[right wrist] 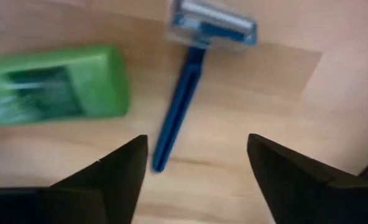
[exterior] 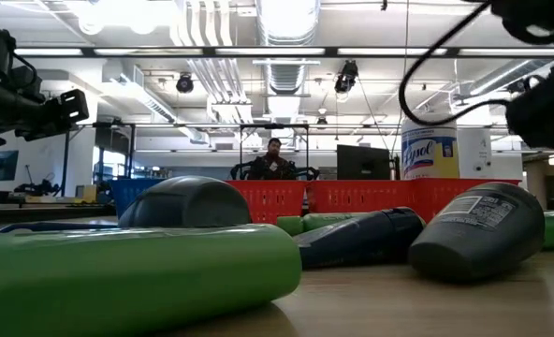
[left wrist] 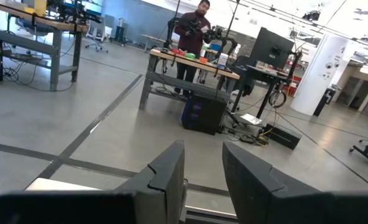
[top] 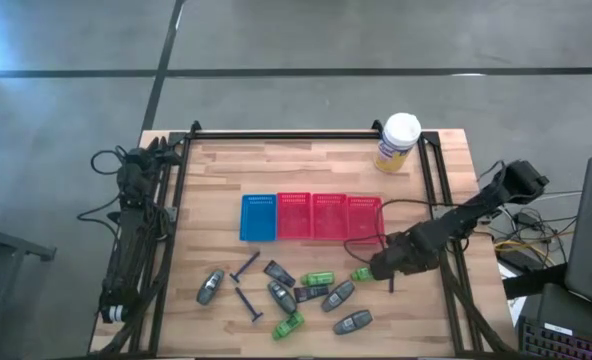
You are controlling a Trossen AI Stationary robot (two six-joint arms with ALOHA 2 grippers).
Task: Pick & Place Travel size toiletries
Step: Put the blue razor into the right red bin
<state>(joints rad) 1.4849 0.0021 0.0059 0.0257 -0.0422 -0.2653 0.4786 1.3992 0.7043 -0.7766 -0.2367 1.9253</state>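
Right gripper (right wrist: pixel 196 162) low over table (top: pixel 446 320), fingers spread, above blue razor (right wrist: pixel 190 93) beside green bottle (right wrist: pixel 53 84). Other toiletries (top: pixel 281 297) scattered near front edge below trays (top: pixel 311 216). Left gripper (left wrist: pixel 202 180) parked at left edge, fingers slightly parted, empty.

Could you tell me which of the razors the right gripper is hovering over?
The razor beside the green bottle, under the open right gripper; the others lie farther left.

Glossy plastic razor (right wrist: pixel 187 93) on smooth pale wooden table (right wrist: pixel 308 106).
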